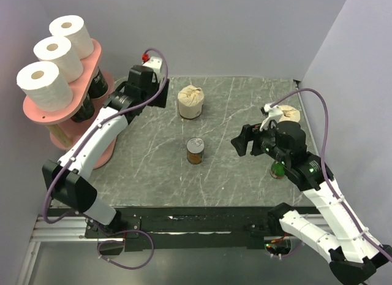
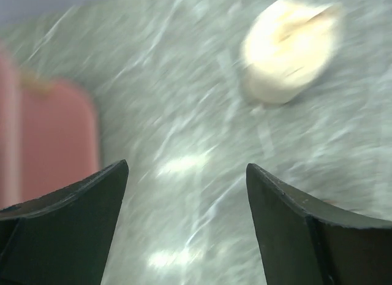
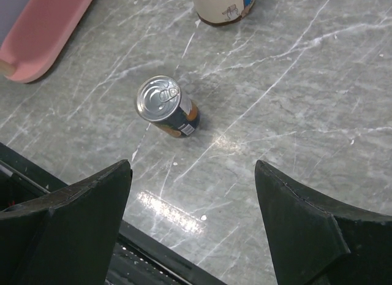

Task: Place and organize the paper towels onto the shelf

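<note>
The pink shelf [image 1: 92, 67] stands at the far left with three white paper towels [image 1: 52, 52] in a row on its top board and two black-wrapped rolls [image 1: 98, 84] on the tier below. A cream-wrapped roll [image 1: 190, 102] stands on the table, and it shows blurred in the left wrist view [image 2: 288, 49]. Another cream roll [image 1: 289, 114] sits behind the right arm. My left gripper [image 1: 150, 89] [image 2: 187, 164] hangs open and empty between the shelf and that first cream roll. My right gripper [image 1: 242, 141] [image 3: 193, 162] is open over bare table.
A small brown tin can [image 1: 195, 151] [image 3: 165, 107] stands mid-table in front of the right gripper. A green bottle [image 1: 278, 169] sits under the right arm. The shelf's lowest board [image 3: 43, 34] [image 2: 58, 132] reaches onto the table at left. Walls close the back and right.
</note>
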{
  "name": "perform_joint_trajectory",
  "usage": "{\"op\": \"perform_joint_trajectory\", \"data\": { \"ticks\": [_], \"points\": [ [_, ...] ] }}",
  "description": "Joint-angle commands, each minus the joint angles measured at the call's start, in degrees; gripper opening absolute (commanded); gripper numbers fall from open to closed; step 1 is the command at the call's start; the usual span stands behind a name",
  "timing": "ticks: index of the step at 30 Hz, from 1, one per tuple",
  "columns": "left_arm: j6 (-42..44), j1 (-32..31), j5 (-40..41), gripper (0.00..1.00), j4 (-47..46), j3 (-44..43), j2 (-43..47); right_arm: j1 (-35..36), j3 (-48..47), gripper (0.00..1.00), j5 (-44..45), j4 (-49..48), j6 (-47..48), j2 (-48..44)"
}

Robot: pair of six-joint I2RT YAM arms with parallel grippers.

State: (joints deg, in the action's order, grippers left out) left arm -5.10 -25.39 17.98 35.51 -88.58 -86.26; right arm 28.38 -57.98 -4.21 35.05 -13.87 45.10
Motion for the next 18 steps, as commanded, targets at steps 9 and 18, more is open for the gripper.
{"op": "perform_joint_trajectory", "data": {
  "ticks": [9,18],
  "points": [
    [10.72,-6.51,-16.83,0.86,-15.38,-14.85,-17.69,0.45,-2.67,0.90,1.40,-2.79,1.21,-5.02],
    [15.12,-7.75,-13.76,0.83,-16.52,-22.25,-30.97,0.53,-2.58,0.90,-0.28,-2.53,1.21,-5.29]
  ]
}}
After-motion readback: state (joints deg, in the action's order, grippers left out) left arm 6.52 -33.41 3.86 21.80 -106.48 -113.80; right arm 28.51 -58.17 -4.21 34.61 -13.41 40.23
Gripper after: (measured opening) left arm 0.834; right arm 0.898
